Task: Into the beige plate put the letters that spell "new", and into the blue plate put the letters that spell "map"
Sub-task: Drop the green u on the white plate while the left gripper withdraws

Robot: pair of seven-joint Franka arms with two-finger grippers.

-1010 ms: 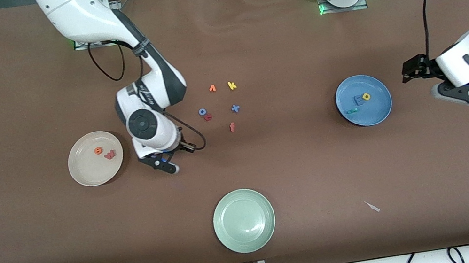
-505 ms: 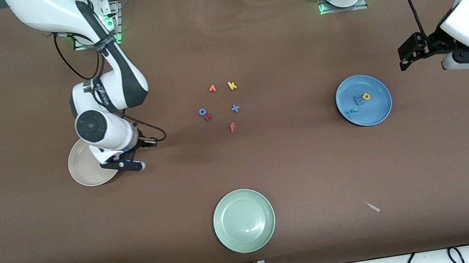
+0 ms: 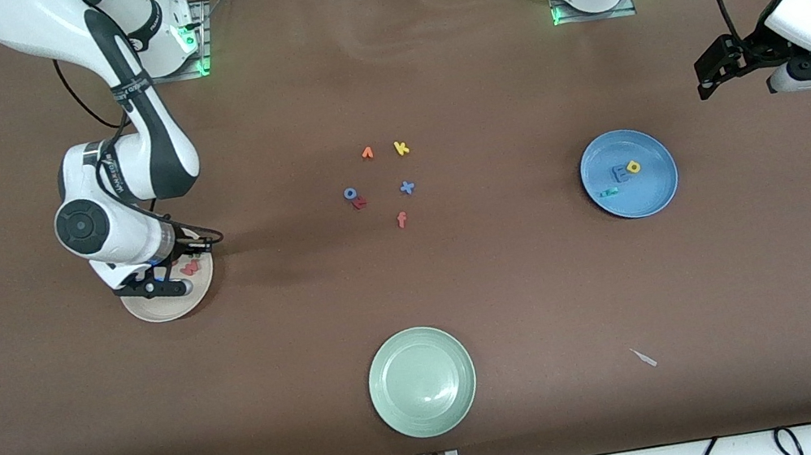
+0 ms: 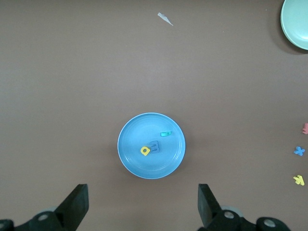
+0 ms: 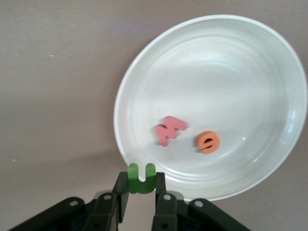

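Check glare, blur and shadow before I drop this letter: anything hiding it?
Right wrist view: green "n" sharp between the fingers, beige plate softly glossy, "w" and "e" readable. Front view: right gripper covers the "n" and most of the "e", not the "w"; soft shadows only.

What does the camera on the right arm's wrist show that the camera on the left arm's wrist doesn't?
Only the right wrist view shows the beige plate holding the pinkish-red "w" and orange "e", with the right hand shut on the green "n" at the plate's rim.

Only the left wrist view shows the blue plate with its blue "m", a teal letter and a yellow letter, part of the pale green plate, and the open left hand.

Both show the brown table.
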